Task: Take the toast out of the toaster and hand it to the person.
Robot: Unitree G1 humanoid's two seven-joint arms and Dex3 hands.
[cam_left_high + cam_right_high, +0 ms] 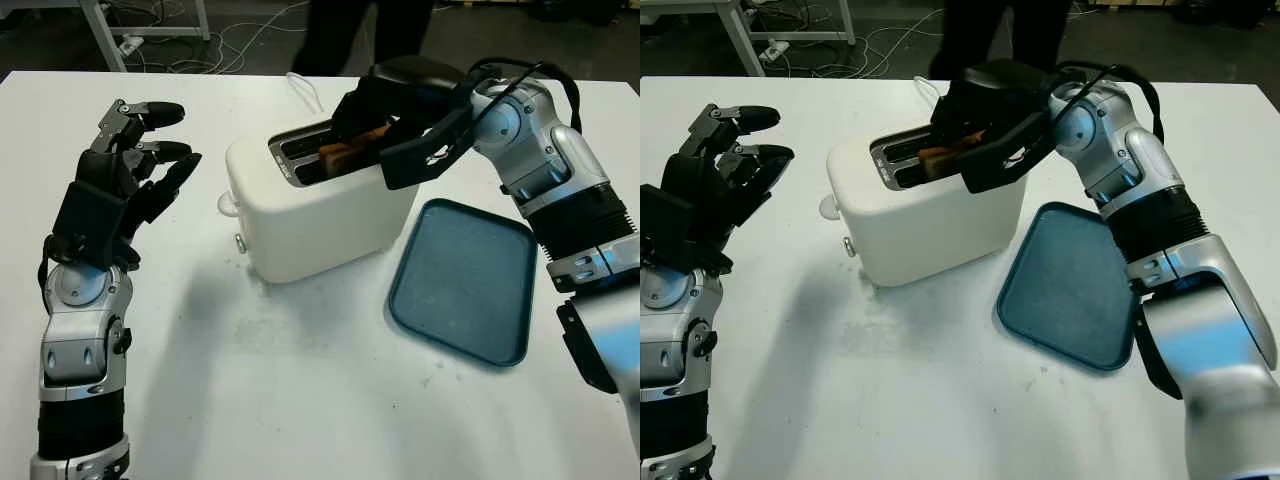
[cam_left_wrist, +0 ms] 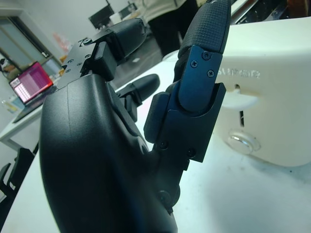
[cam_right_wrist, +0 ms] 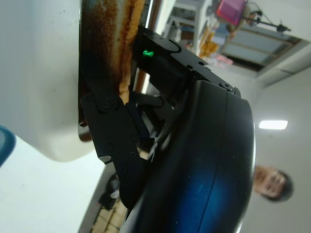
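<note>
Toast (image 1: 352, 152) still sitting in the slot of the white toaster (image 1: 320, 210) at desk (image 1: 300, 400) centre, top edge poking out. Right hand (image 1: 385, 125) down over it from 3 o'clock, fingers still open around the slice. Not lifted clear yet; pull-out and handover both left, by the look of it. Person standing beyond at 12 o'clock. Blue tray (image 1: 465, 280) lying just beside at 4 o'clock. Left hand (image 1: 130, 180) raised at 9 o'clock, open, holding nothing.

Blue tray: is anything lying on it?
No. The blue tray lies bare on the table, beside the toaster, with nothing on it.
</note>
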